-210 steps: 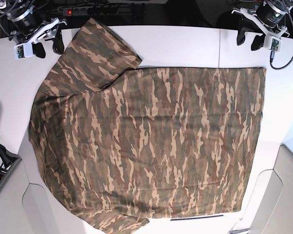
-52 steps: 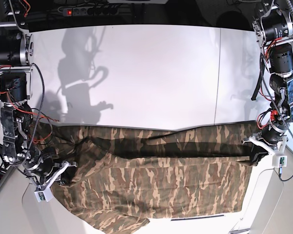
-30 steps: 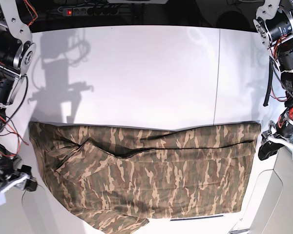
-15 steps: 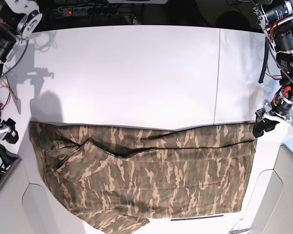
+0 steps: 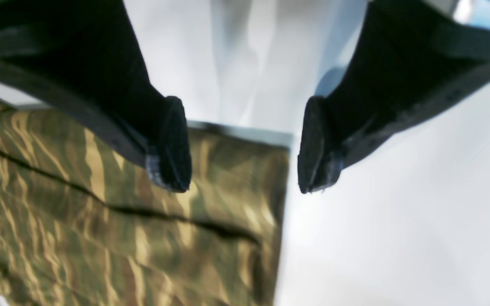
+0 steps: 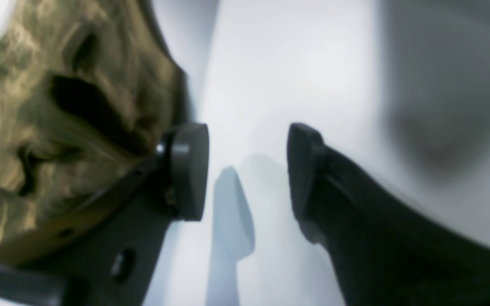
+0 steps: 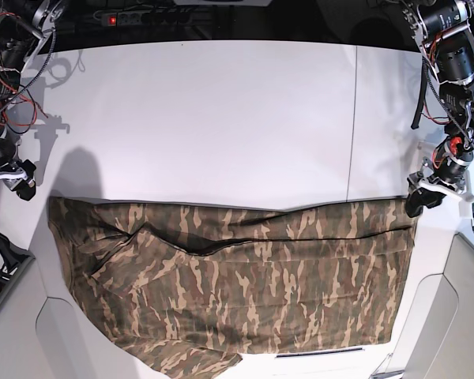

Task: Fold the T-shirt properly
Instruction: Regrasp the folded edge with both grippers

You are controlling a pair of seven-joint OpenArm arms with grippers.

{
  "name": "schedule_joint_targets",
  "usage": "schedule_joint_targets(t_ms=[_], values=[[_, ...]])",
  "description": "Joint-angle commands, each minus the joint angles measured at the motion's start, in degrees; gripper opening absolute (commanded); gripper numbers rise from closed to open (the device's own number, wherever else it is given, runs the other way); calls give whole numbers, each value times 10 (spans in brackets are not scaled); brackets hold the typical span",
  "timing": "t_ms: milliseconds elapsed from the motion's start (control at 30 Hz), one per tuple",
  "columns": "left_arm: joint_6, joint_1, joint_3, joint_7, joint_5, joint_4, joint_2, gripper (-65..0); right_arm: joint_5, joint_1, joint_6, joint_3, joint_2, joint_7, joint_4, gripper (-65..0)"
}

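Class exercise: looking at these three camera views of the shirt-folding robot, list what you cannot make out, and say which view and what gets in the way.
- T-shirt, base view: its near edge is cut off by the bottom of the frame; no neck label can be seen.
- T-shirt, right wrist view: print smeared by blur, partly behind a gripper finger.
- Right gripper, base view: too small to judge its opening.
- Left gripper, wrist view: fingers cropped at the top.

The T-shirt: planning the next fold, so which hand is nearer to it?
Left. The left hand hangs just off the T-shirt's corner; the right hand sits farther off its other end.
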Motion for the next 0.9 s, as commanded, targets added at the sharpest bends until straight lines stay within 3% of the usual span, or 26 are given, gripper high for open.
schedule_joint_targets(t_ms=[0, 133, 300, 433, 533, 567, 633, 733, 800, 867], values=[[4, -10, -2, -12, -8, 7, -7, -228, 8, 17, 10, 0, 9, 3, -4, -353], [23, -9, 2, -29, 30, 5, 7, -229, 13, 32, 17, -7, -1, 3, -31, -353], [29, -10, 48, -55, 32, -5, 7, -229, 12, 45, 17, -23, -22, 9, -32, -353], [85, -10, 82, -71, 34, -6, 7, -229, 6, 51, 17, -42, -33, 19, -32, -353], [83, -11, 86, -71, 34, -6, 7, -232, 6, 51, 17, -45, -39, 23, -32, -363], [83, -11, 86, -71, 34, -6, 7, -234, 6, 51, 17, -45, -41, 24, -32, -395], [83, -12, 86, -71, 34, -6, 7, -296, 6, 51, 17, -45, -45, 24, -32, -500], [70, -11, 86, -71, 34, -6, 7, -502, 6, 51, 17, -45, -45, 25, -32, -647], [48, -12, 86, -73, 34, -6, 7, -647, 6, 51, 17, -45, -45, 31, -32, -650], [40, -15, 86, -73, 34, -6, 5, -650, 6, 53, 20, -45, -45, 33, -32, -650]])
